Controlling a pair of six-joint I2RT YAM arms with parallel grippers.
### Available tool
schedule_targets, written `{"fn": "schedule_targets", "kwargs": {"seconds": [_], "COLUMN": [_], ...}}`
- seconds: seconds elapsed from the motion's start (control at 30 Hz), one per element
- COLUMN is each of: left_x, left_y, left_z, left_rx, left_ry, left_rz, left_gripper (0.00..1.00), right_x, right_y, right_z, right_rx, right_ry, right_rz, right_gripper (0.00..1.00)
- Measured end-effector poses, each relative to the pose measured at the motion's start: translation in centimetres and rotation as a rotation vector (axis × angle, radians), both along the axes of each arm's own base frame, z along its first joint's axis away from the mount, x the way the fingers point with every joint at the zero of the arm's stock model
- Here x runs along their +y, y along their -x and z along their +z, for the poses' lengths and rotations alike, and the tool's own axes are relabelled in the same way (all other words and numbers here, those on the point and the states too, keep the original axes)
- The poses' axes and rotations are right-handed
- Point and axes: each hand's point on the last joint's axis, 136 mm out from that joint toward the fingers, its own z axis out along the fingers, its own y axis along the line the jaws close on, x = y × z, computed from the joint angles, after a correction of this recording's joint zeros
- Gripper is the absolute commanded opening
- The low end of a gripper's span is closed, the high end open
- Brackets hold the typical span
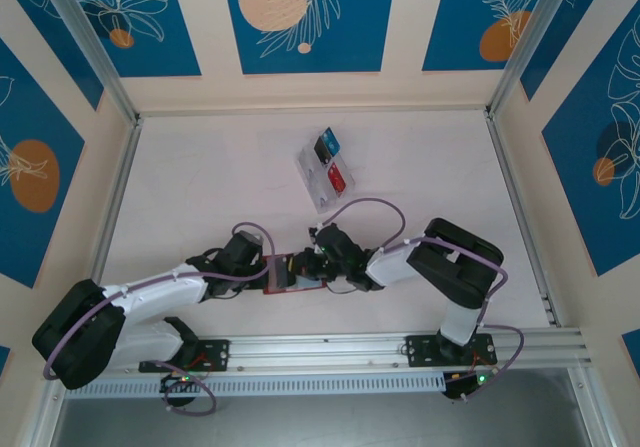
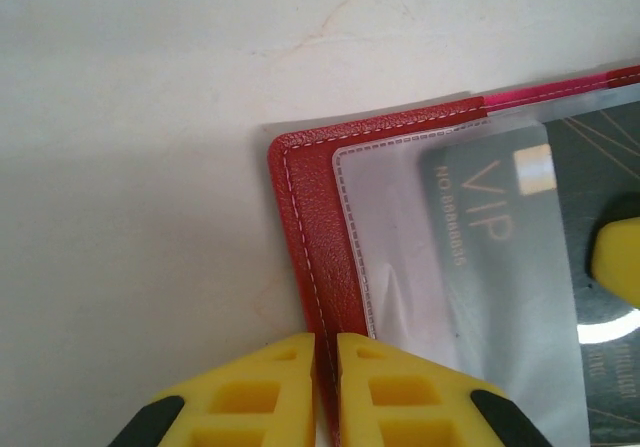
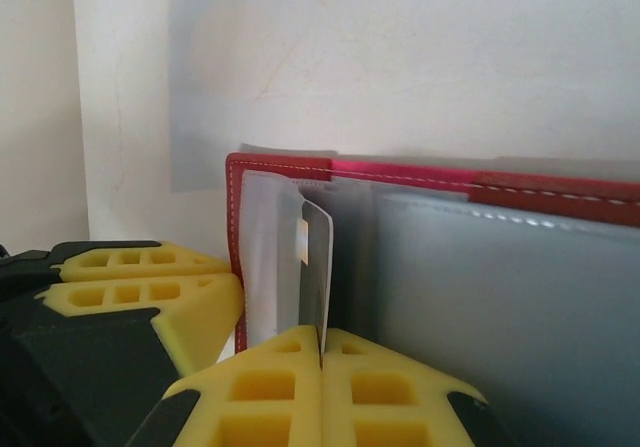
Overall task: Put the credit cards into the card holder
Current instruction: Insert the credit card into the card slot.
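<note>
Open card holder point(image 2: 308, 207) on counter point(image 1: 200, 187), black VIP card point(image 2: 500, 267) partly in its sleeve point(image 2: 390, 227).
Clamped: left fingers point(image 2: 250, 399) on holder edge, right fingers point(image 3: 270, 387) on card; rack point(image 1: 318, 193) holds three cards point(image 1: 337, 178).

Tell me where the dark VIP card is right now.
Left wrist view: the dark VIP card sits partly under the clear sleeve of the open red wallet, pinched edge-on by the right gripper.
</note>
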Motion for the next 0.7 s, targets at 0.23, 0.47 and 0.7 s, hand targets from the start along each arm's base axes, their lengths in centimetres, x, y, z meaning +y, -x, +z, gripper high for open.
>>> {"fn": "schedule_targets", "kwargs": {"seconds": [0.23, 0.47, 0.7], "left_x": [0.0, 0.0, 0.0], "left_y": [0.0, 0.0, 0.0], "left_z": [0.0, 0.0, 0.0], "left_rx": [0.000, 0.000, 0.000], "left_ry": [0.000, 0.000, 0.004], "left_rz": [0.000, 0.000, 0.007], "left_gripper": [0.12, 0.12, 0.11], "right_x": [1.1, 1.8, 2.3], "right_y": [0.1, 0.4, 0.5], "right_z": [0.1, -0.2, 0.1], "right_rx": [-0.002, 0.004, 0.020], "right_ry": [-0.021, -0.026, 0.009], "right_rz": [0.024, 0.037, 0.082], "right_gripper": [0.00, 0.08, 0.30]}}
